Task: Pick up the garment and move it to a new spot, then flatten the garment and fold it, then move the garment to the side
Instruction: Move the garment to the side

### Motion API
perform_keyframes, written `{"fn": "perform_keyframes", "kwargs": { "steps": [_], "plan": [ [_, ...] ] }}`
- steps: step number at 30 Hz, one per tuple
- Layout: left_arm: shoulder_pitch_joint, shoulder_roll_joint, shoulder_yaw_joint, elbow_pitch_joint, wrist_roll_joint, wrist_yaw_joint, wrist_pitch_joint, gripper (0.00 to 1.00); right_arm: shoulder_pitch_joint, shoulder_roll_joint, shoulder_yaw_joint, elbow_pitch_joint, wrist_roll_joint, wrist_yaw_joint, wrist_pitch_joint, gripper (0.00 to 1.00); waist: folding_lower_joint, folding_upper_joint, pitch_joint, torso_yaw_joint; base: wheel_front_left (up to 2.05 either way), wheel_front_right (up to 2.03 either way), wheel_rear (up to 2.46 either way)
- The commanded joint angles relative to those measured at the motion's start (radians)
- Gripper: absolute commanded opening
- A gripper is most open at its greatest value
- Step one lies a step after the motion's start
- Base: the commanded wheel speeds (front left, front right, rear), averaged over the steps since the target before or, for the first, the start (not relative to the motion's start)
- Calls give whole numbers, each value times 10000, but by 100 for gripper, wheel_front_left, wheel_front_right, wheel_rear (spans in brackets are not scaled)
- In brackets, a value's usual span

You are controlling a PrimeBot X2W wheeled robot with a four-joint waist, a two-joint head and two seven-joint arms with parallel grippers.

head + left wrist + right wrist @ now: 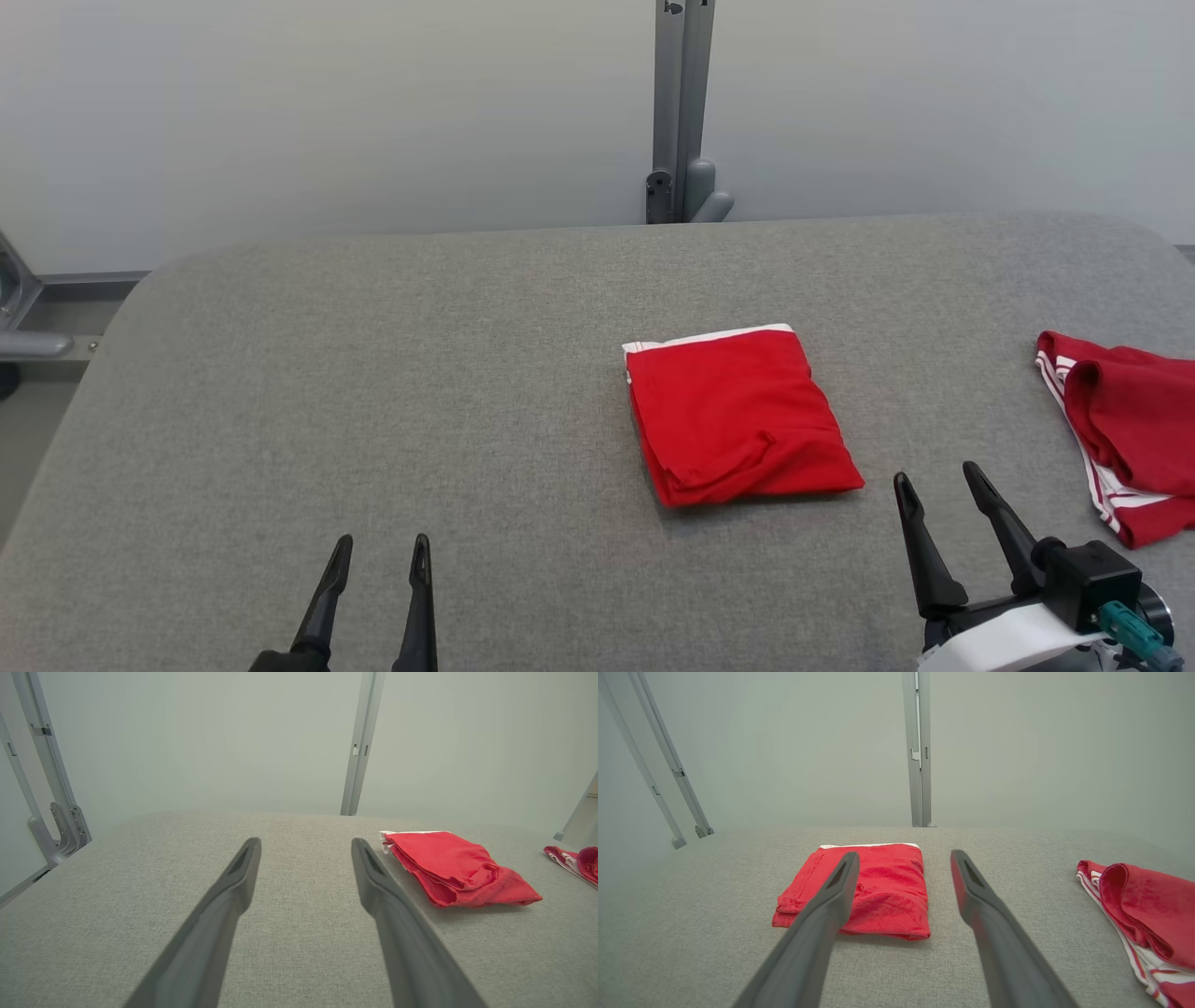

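The red garment (738, 415) lies folded on the worktop (373, 392), so folding looks done; moving it aside seems left. A loose striped garment (1130, 429) sits well to its right. The left pincer (383, 541) and right pincer (935, 473) both gape wide, empty, nearer the robot than it.

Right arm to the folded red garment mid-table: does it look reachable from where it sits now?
Probably yes. The right arm sits just short of the folded garment's near right corner, jaws open, with nothing but table between. The other red garment lies off to its right.
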Motion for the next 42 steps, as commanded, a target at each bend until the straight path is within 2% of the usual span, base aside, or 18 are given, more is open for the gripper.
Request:
{"fn": "perform_keyframes", "kwargs": {
  "steps": [1,7,11,12,13,18,23,26,31,38,39,40,42],
  "plan": [
    [-86,28,-42,-117,-4,-60,-32,100,88,-33,-28,56,54,-12,-41,100,0,0,57,90,0,0,0],
    [-313,28,-219,-385,6,-161,-32,100,-597,-209,171,728,719,-11,-41,100,0,0,439,420,0,0,0],
    [-442,29,-396,-464,-31,-209,-32,100,-1510,-623,688,2019,1993,-12,-42,100,0,0,769,743,0,0,0],
    [-500,28,-424,-478,-35,-228,-32,100,-1790,-735,805,2342,2424,-12,-42,100,0,0,852,831,0,0,0],
    [-560,29,-468,-447,-72,-262,-32,100,-2347,-1016,1211,2994,3424,-11,-42,100,0,0,1024,1009,0,0,0],
    [-986,28,-637,-422,-148,-402,-32,100,-3681,-1876,2236,3803,6474,-11,470,100,0,0,1718,1437,0,0,0],
    [-1522,28,-812,-409,-303,-484,-32,100,-4658,-2797,2806,4233,8668,-8,1384,100,0,0,2410,1845,0,0,0],
    [-1818,26,-906,-463,-394,-505,-32,100,-5109,-3341,3129,4439,9273,-9,1795,100,0,0,2865,2054,0,0,0],
    [-2160,25,-1014,-458,-480,-545,-32,100,-5682,-3821,3646,4797,9980,-8,2522,100,0,0,3354,2241,0,0,0],
    [-2395,25,-1073,-394,-537,-573,-32,100,-5959,-3814,4002,5158,10802,-14,3024,100,0,0,3559,2278,0,0,0],
    [-2432,25,-1075,-380,-529,-571,-32,100,-5956,-3769,4019,5177,10956,-15,3024,88,0,0,3560,2273,0,0,0],
    [-2466,25,-1072,-369,-516,-566,-32,100,-5953,-3740,4052,5164,11081,-15,3033,48,0,0,3552,2258,0,0,0],
    [-2504,25,-1033,-354,-492,-556,-32,100,-5894,-3760,4164,5014,11261,-15,2973,0,0,0,3512,2203,0,0,0]
  ]
}}
